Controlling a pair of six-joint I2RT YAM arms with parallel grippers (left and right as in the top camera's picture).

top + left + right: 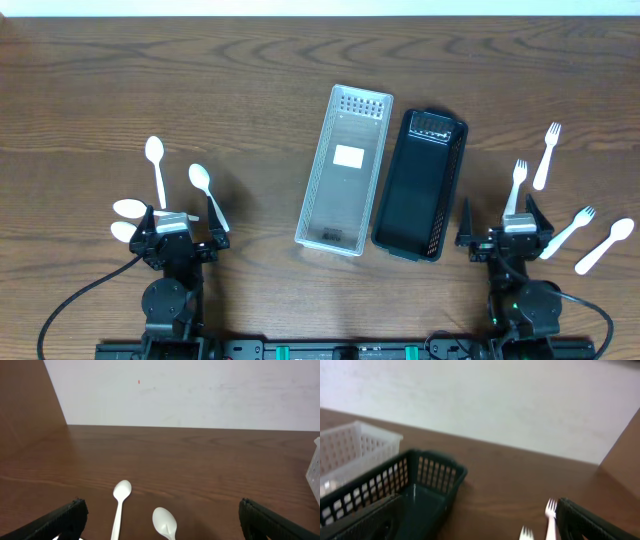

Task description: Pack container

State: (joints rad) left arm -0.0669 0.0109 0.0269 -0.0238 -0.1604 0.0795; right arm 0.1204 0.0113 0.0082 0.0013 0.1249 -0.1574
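A white basket and a dark green basket lie side by side mid-table; both look empty. Several white spoons lie at the left: one, another, and two bowls beside my left gripper. White forks lie at the right, plus a spoon. My left gripper is open and empty; its wrist view shows two spoons ahead. My right gripper is open and empty beside the green basket, with fork tips in view.
The wooden table extends to a white wall at the back. Cables run from both arm bases at the front edge. The white basket's corner shows at the right edge of the left wrist view.
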